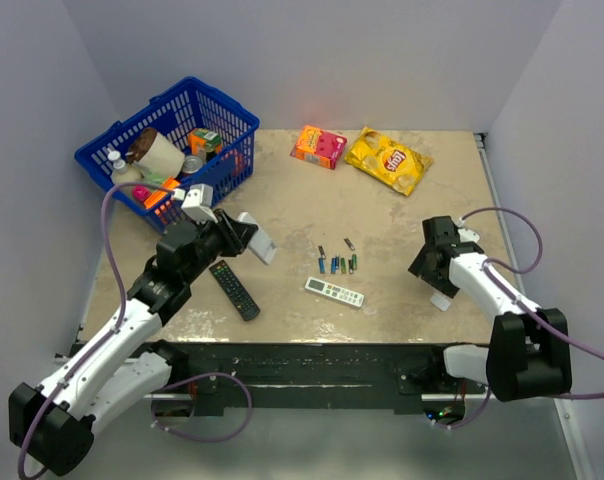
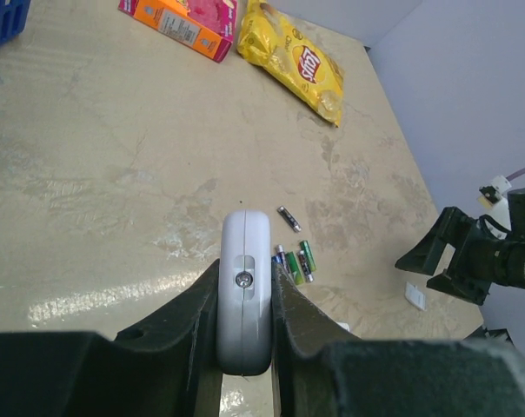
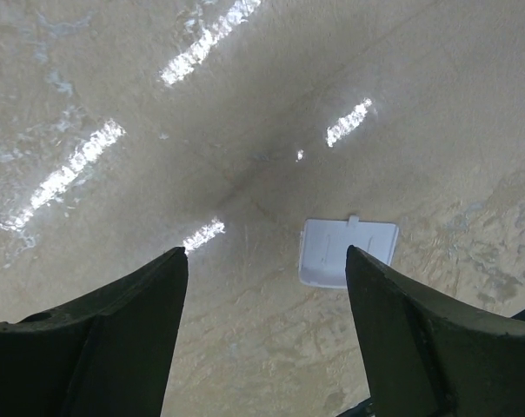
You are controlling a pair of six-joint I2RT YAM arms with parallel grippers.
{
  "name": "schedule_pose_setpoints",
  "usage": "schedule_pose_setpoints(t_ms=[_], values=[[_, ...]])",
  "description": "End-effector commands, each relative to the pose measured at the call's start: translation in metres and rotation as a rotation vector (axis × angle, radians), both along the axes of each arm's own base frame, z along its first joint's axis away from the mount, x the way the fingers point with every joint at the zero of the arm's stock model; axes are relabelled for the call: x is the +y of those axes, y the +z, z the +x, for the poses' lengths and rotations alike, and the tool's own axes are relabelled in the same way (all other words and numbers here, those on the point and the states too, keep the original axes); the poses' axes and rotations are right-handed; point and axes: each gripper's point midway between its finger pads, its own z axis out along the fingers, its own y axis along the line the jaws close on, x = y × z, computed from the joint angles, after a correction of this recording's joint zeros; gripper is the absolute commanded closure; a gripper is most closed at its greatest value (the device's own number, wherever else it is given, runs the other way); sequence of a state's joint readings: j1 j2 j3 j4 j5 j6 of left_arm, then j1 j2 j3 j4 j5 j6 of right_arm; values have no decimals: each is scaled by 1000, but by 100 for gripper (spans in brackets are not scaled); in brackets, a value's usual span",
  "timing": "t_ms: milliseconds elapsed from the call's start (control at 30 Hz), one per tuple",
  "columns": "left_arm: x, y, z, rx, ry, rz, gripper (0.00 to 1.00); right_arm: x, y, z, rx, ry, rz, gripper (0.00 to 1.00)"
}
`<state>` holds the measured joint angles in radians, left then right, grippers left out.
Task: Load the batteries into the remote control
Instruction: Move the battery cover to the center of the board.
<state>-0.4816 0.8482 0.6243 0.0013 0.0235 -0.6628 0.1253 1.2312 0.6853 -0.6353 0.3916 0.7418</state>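
Note:
My left gripper (image 1: 244, 232) is shut on the short white remote control (image 1: 263, 243) and holds it above the table. In the left wrist view the remote control (image 2: 244, 295) stands edge-on between the fingers, with a screw showing. Several batteries (image 1: 337, 264) lie side by side mid-table, ahead of the held remote (image 2: 295, 261), and one more (image 2: 289, 219) lies apart. My right gripper (image 1: 432, 275) is open and empty, low over the table (image 3: 267, 261). A small white battery cover (image 3: 345, 252) lies flat by its right finger.
A long black remote (image 1: 234, 289) and a slim white remote (image 1: 334, 292) lie near the front. A blue basket (image 1: 172, 135) of groceries stands at the back left. An orange box (image 1: 318, 146) and a yellow chip bag (image 1: 388, 158) lie at the back.

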Motion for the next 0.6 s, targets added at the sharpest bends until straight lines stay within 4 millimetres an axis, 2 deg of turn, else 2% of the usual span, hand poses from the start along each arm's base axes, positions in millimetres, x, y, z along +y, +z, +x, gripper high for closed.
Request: schedule_pose_setpoints(t_ms=[0, 200, 367, 533, 567], values=[[9, 13, -8, -65, -12, 47, 100, 5, -5, 3, 29, 2, 55, 25], [13, 15, -14, -81, -16, 64, 100, 12, -21, -3, 57, -8, 105, 24], [14, 17, -17, -90, -22, 70, 100, 26, -38, -6, 94, 7, 179, 24], [14, 14, -17, -84, -22, 79, 100, 41, -38, 7, 60, 44, 247, 24], [14, 14, -16, -84, -22, 78, 100, 50, -36, 12, 49, 66, 293, 24]])
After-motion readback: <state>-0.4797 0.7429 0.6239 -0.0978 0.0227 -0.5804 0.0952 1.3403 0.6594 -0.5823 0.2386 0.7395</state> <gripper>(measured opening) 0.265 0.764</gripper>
